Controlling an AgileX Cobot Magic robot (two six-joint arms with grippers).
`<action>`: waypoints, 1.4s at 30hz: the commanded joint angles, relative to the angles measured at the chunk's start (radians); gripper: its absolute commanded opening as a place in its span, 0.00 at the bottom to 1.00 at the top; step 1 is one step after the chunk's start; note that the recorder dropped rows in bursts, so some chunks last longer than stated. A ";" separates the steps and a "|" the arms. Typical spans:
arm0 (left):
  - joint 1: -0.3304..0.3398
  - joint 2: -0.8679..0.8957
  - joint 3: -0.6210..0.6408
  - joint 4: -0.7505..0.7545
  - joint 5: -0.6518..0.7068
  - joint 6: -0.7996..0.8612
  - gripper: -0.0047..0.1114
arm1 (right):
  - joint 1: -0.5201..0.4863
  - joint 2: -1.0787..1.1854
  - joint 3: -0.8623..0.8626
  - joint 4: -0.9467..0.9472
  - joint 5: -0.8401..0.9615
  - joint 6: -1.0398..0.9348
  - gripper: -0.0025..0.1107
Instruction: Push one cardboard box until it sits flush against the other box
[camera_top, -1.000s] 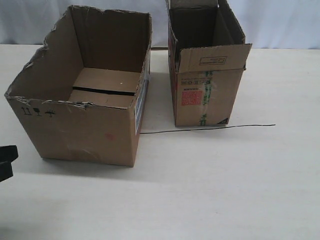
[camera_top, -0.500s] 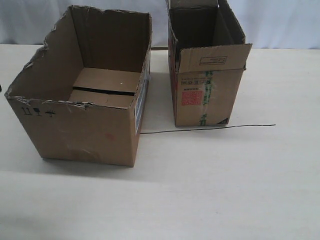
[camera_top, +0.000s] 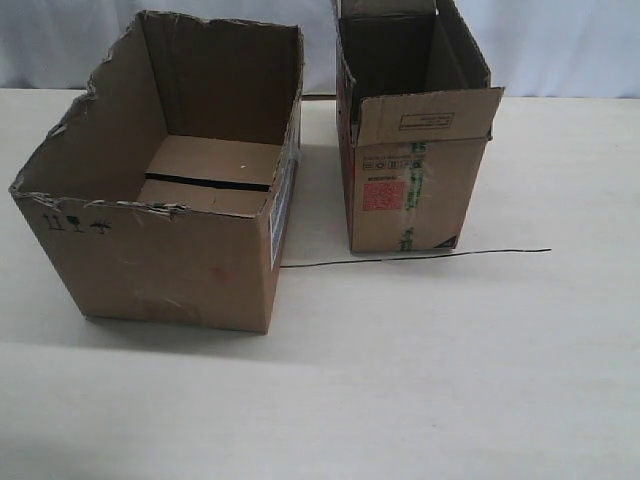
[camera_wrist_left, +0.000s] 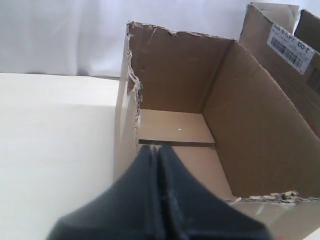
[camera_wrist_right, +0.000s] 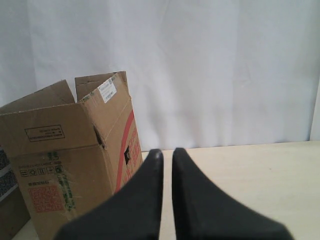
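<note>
- Plainly, the push is not yet finished: a strip of bare table (camera_top: 318, 200) is seen between the cardboard box (camera_top: 170, 250) and the other box (camera_top: 415, 190), so the two are near each other but apart.
- The cardboard box is found on the left of the exterior view, upright, with its torn rim upward; the other box is set to its right and a little farther back, with its flaps open.
- A thin dark line (camera_top: 420, 256) is seen lying on the table along the front of the other box.
- Neither arm is shown in the exterior view.
- In the left wrist view the left gripper (camera_wrist_left: 159, 150) is seen with its fingers pressed together and nothing held; it is pointed at the outer, torn-edged wall of the cardboard box, though contact cannot be told.
- In the right wrist view the right gripper (camera_wrist_right: 167, 152) is seen with only a thin slit between its fingers and nothing held; it is placed beside the other box, apart from it.
- It is judged that the whole closing of the gap is left to do, most likely by a sideways shove from the left gripper.
</note>
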 joint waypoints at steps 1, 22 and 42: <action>-0.008 -0.006 -0.007 0.002 0.035 -0.008 0.04 | 0.002 -0.002 0.003 -0.008 -0.009 -0.002 0.07; -0.247 -0.178 0.094 1.256 -0.079 -1.370 0.04 | 0.002 -0.002 0.003 -0.008 -0.009 -0.002 0.07; -0.423 -0.110 0.335 1.362 -0.218 -1.595 0.04 | 0.002 -0.002 0.003 -0.008 -0.009 -0.002 0.07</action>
